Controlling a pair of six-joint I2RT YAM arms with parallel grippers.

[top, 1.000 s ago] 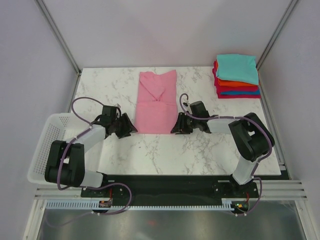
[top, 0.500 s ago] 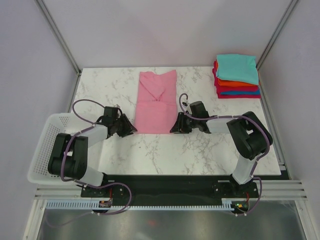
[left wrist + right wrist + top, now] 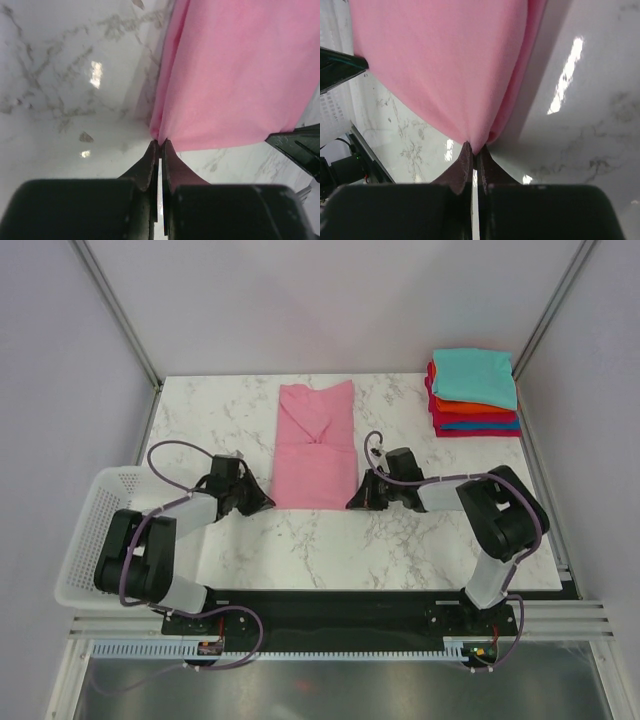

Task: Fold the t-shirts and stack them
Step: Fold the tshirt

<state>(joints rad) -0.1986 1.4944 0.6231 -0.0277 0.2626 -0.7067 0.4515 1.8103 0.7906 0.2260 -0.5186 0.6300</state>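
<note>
A pink t-shirt (image 3: 313, 445) lies on the marble table as a long strip, its sleeves folded in. My left gripper (image 3: 268, 503) is shut on the near left corner of the pink t-shirt (image 3: 235, 70), pinching it at the tips of my left gripper (image 3: 160, 142). My right gripper (image 3: 352, 502) is shut on the near right corner of the pink t-shirt (image 3: 450, 65), the cloth nipped between the tips of my right gripper (image 3: 474, 148). A stack of folded t-shirts (image 3: 474, 392), teal on top over orange, blue and red, sits at the far right.
A white mesh basket (image 3: 92, 530) stands off the table's left edge beside the left arm. The marble table (image 3: 330, 550) ends at a dark rail by the arm bases. Grey walls and slanted frame posts close the back.
Both grippers have closed on the near corners of the pink shirt. The right gripper shifted slightly right; the left one moved slightly down at the hem.
</note>
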